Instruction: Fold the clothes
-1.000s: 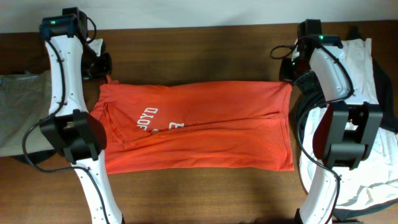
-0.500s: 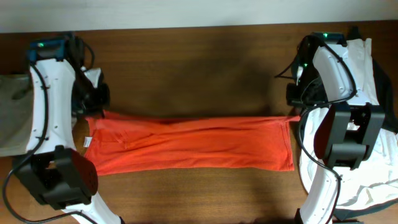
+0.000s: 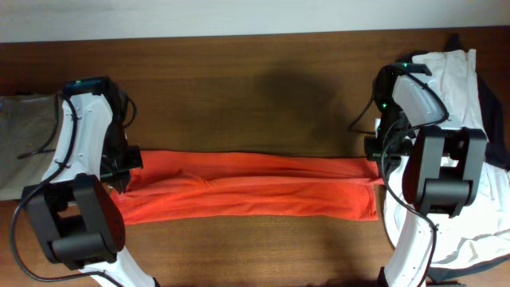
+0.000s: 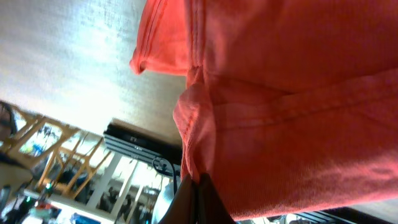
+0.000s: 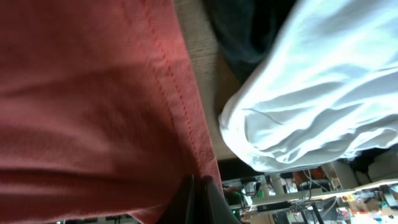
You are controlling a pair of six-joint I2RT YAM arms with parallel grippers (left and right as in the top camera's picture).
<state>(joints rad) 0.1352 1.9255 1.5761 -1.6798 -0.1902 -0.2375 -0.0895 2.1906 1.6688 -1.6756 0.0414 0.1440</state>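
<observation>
Left end effector [image 4: 198, 190], right end effector [image 5: 199, 190]: tight on T-shirt [image 3: 255, 191]

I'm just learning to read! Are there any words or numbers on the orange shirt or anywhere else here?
No text can be read.
The red-orange cotton T-shirt is folded into a long strip and shows only plain cloth.
The white shirt is plain too.
The background clutter in the wrist views is too blurred to read.

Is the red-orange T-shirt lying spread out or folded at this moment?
Folded. The red-orange T-shirt forms a narrow band, its lettering hidden; the left claw and right claw pinch its ends.
</observation>
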